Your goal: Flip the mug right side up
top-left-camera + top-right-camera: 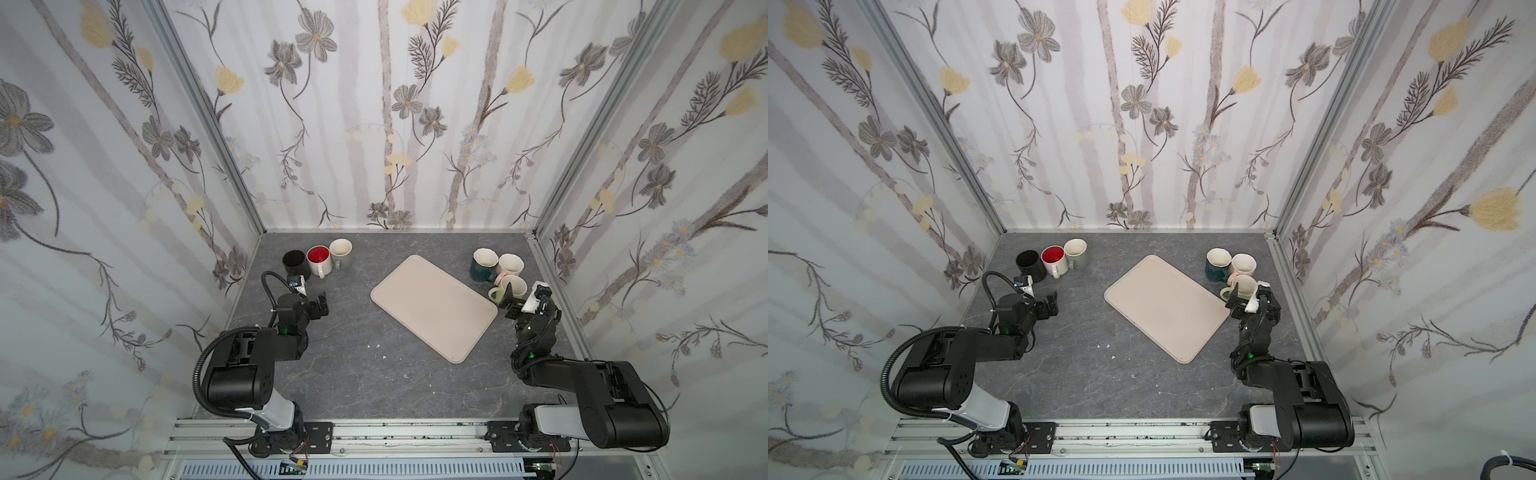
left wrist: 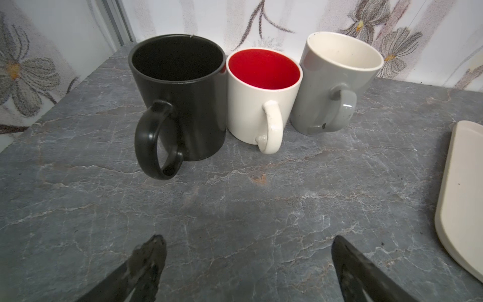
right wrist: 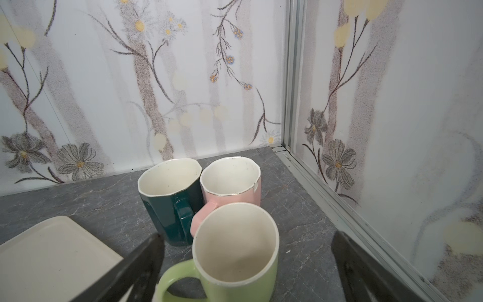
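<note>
A grey marbled tabletop [image 1: 353,374] sits boxed in by floral-papered walls [image 1: 374,124], with a cream tray [image 1: 432,307] lying askew at its centre. The light green mug [image 3: 261,285] stands upright, mouth up and cream inside, just beside the tray's right corner, its handle turned toward the tray. Behind it, farther from the tray, a dark green mug [image 3: 167,209] and a pink mug [image 3: 235,193] stand touching. The right gripper [image 3: 247,235] has its jaws spread wide on either side of the green mug, gripping nothing. Left of the tray, the left gripper [image 2: 247,238] gapes empty over bare tabletop, facing an upright black mug [image 2: 180,104], red-lined white mug [image 2: 258,104] and grey mug [image 2: 332,91].
</note>
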Tool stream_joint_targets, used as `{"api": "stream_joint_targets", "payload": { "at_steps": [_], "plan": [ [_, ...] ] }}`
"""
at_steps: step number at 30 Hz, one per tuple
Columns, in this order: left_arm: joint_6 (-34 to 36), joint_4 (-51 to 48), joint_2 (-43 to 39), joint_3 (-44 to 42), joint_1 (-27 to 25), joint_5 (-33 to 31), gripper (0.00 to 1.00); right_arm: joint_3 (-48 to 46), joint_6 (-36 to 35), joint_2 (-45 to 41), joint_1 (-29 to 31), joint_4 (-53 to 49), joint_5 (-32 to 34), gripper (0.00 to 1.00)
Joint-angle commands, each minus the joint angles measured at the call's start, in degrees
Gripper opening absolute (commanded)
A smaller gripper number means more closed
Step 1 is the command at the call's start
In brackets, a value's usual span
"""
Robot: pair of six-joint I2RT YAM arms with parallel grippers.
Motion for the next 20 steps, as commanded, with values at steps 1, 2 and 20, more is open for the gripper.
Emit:
{"api": "stream_joint_targets", "payload": {
  "at_steps": [1,2,20],
  "plan": [
    [0.9,2.7,-0.1,0.0,-0.2,-1.0,1.0,-0.2,-1.0,0.8,0.0,5.5,-0.2,1.0],
    [1.0,2.8,-0.1,0.0,-0.2,-1.0,1.0,-0.1,-1.0,0.7,0.0,4.9,-0.2,1.0],
    [1.0,2.3,-0.1,0.2,-0.3,-1.2,1.0,-0.1,-1.0,0.5,0.1,4.8,-0.1,1.0]
  ]
}}
